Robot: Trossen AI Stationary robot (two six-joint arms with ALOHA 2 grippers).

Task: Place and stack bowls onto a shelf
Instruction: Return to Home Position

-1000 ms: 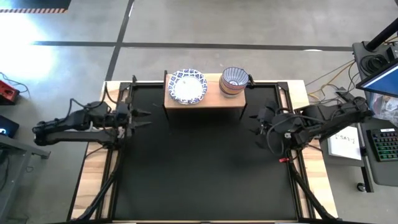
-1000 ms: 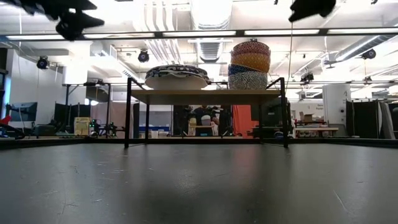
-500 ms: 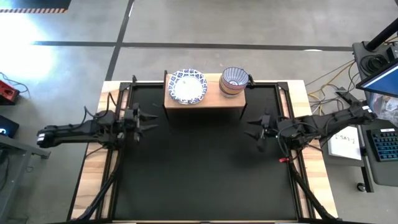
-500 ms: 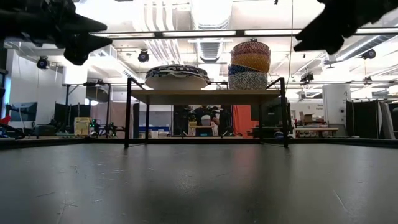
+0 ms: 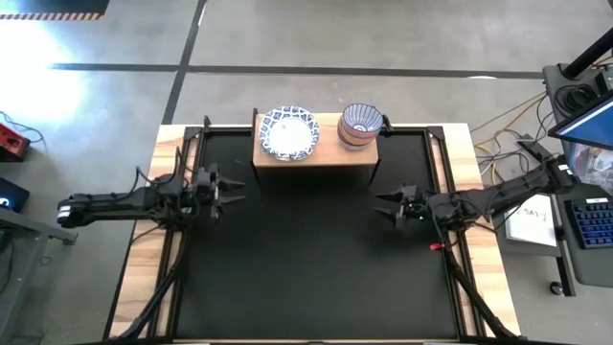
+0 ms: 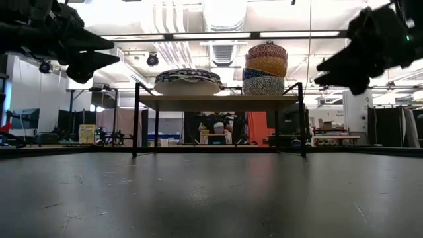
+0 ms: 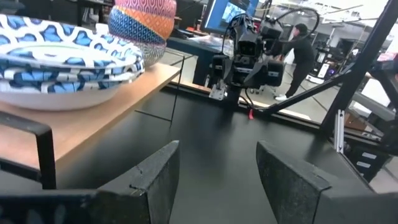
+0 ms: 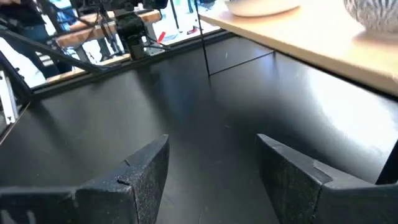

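Note:
The shelf (image 5: pixel 316 153) stands at the table's far edge on thin black legs. On its wooden top rest a stack of wide white bowls with blue-patterned rims (image 5: pixel 289 132) (image 6: pixel 188 80) (image 7: pixel 59 65) and, to the right, a stack of small bowls (image 5: pixel 360 123) (image 6: pixel 266 68) with the grey patterned one at the bottom. My left gripper (image 5: pixel 233 187) (image 7: pixel 217 168) hangs open over the table's left side, pointing level toward the middle. My right gripper (image 5: pixel 386 203) (image 8: pixel 211 165) hangs open over the right side, pointing toward the middle. Nothing is between the fingers of either.
The black tabletop (image 5: pixel 306 259) stretches bare in front of the shelf. Beyond the table's right edge stand a keyboard (image 5: pixel 596 222) and a paper (image 5: pixel 533 220). A person (image 7: pixel 305 53) shows in the room behind.
Both arms have come down toward the table. The right arm has stretched out from a bent pose and its gripper has tipped up to nearly level; the left gripper has sunk a little less. The bowls and the shelf have not moved.

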